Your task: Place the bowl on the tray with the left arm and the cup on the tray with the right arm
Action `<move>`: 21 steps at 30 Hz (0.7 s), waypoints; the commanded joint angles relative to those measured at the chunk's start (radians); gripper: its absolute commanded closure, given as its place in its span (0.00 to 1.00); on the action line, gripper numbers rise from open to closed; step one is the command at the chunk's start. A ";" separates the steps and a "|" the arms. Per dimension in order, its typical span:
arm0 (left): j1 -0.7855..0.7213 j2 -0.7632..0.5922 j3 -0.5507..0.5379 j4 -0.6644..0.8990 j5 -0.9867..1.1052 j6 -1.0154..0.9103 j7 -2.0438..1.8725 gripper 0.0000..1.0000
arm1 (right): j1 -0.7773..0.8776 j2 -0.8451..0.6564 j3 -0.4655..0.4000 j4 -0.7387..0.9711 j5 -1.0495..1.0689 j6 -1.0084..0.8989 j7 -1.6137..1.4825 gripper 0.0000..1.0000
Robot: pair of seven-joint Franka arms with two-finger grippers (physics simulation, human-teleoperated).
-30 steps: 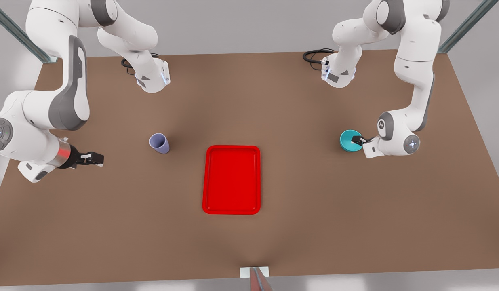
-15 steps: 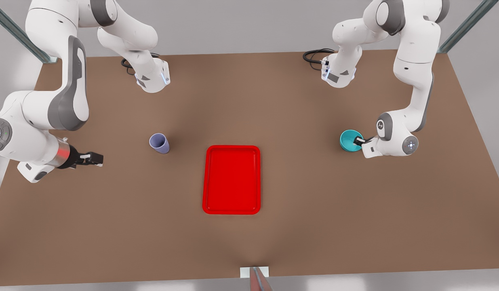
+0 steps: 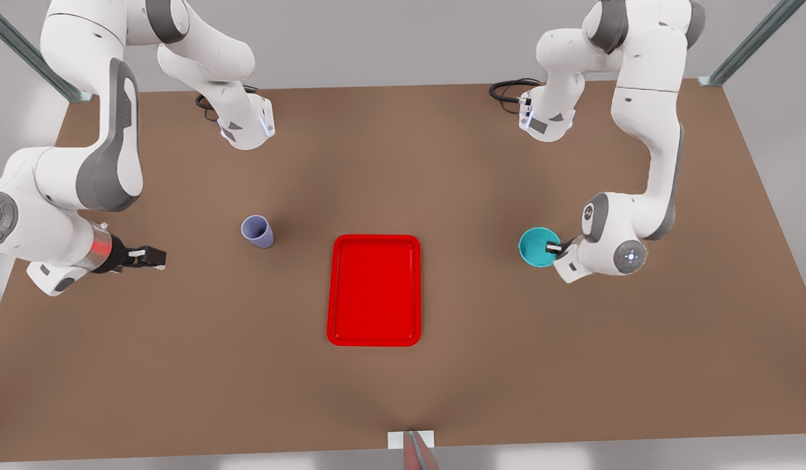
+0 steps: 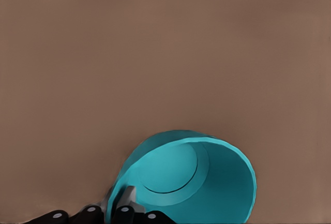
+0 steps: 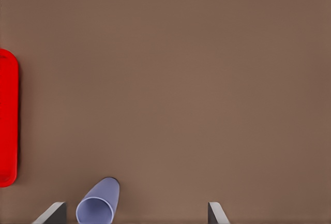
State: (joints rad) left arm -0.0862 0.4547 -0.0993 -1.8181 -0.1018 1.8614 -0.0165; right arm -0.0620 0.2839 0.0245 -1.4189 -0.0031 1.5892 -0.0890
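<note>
The teal bowl is at the front view's right, between the red tray and the arm there. My left gripper is shut on its rim. In the left wrist view the bowl looks tilted, with the rim pinched in the left gripper. The lavender cup stands upright left of the tray. My right gripper is open, high over the table, well to the left of the cup. The right wrist view has the cup between the spread fingertips, and the tray's edge.
The brown table has open surface all around the tray. Both arm bases and their black cables sit at the far edge. A small white bracket is at the near edge.
My left gripper has carried the bowl toward the tray, leftward and nearer in the front view. The right gripper has barely shifted. Cup and tray are unmoved.
</note>
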 commanded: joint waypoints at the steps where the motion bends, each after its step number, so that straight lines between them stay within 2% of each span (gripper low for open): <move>1: 0.000 0.015 -0.016 0.029 -0.133 -0.014 -0.034 0.79 | 0.001 0.000 0.000 0.000 0.000 0.000 0.000 0.00; 5: -0.138 0.119 -0.046 0.210 -0.145 -0.018 -0.371 0.79 | 0.002 0.000 0.002 0.000 0.000 0.000 0.002 0.00; 7: -0.231 0.128 -0.046 0.224 -0.168 -0.010 -0.554 0.79 | 0.004 0.000 0.003 0.000 0.000 0.000 0.002 0.00; 9: -0.323 0.222 -0.046 0.384 -0.203 -0.005 -0.775 0.79 | 0.002 0.000 0.003 0.000 0.000 0.000 0.000 0.00; 10: -0.333 0.231 -0.046 0.407 -0.226 -0.002 -0.818 0.79 | 0.001 0.000 0.003 0.000 0.000 0.000 -0.003 0.00; 13: -0.372 0.282 -0.046 0.456 -0.299 0.071 -0.856 0.79 | -0.004 0.003 0.000 0.000 0.000 -0.011 -0.009 0.00; 15: -0.372 0.335 -0.046 0.545 -0.346 0.099 -0.875 0.79 | -0.002 0.003 0.000 0.000 0.000 -0.011 -0.009 0.00; 21: -0.420 0.389 -0.068 0.566 -0.383 0.206 -0.873 0.79 | -0.004 0.003 0.000 0.000 0.000 -0.011 -0.009 0.00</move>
State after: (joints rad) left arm -0.5091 0.8529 -0.1671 -1.2434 -0.3804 2.0764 -0.8932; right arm -0.0659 0.2869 0.0245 -1.4189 -0.0025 1.5785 -0.0982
